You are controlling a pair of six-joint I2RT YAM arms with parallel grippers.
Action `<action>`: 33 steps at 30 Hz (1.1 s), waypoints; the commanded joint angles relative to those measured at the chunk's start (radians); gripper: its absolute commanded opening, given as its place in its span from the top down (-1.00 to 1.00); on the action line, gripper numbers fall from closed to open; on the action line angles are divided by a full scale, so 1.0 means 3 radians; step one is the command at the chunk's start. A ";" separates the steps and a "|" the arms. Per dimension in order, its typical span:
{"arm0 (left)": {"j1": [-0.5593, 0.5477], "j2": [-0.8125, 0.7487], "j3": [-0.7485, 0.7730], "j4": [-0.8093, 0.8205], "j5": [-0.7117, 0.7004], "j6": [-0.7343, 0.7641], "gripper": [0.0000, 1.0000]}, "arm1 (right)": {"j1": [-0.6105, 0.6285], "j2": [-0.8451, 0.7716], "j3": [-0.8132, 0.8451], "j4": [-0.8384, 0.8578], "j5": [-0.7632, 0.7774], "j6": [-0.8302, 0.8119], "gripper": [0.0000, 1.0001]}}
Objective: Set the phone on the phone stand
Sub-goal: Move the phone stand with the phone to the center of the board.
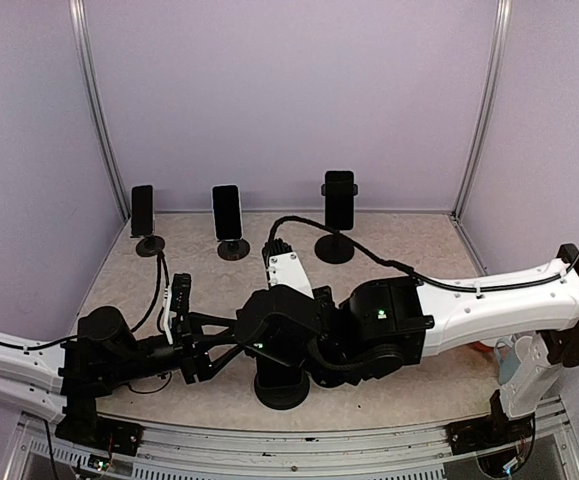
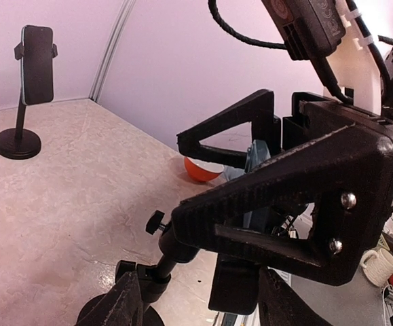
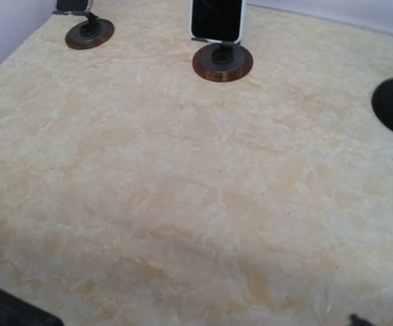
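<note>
Three black phones stand on stands along the back: left [image 1: 143, 210], middle [image 1: 227, 212] and right [image 1: 339, 200]. A fourth black stand has its base [image 1: 281, 388] at the front centre, with its pole and knob [image 2: 157, 221] in the left wrist view. My right gripper [image 1: 254, 335] hovers over that stand's head, jaws apart [image 2: 178, 178]. My left gripper [image 1: 231, 345] is open [image 2: 203, 309], its fingers either side of the pole. A dark block [image 2: 240, 285] hangs between them; I cannot tell whether it is the cradle or a phone. No loose phone shows.
A black cable [image 1: 369, 255] arcs over the table from the right arm. An orange object [image 2: 203, 170] and mugs [image 2: 376, 265] lie near the table's right edge. Purple walls and metal posts [image 1: 99, 110] close the back. The right wrist view shows marbled tabletop [image 3: 196, 204].
</note>
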 commanded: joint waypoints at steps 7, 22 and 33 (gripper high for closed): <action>-0.0009 -0.0010 -0.0054 0.0112 -0.0038 -0.0018 -0.11 | 0.0048 -0.0067 -0.0114 0.0188 0.0159 -0.0041 -0.18; -0.0010 -0.0066 -0.0026 0.0016 -0.0092 0.0021 -0.10 | -0.0086 -0.0393 -0.0139 0.0306 0.0277 -0.0448 0.02; -0.0007 -0.0180 0.0125 -0.0383 -0.0217 0.0108 -0.29 | -0.0720 -0.1146 -0.0808 0.0704 0.0096 -0.0848 0.04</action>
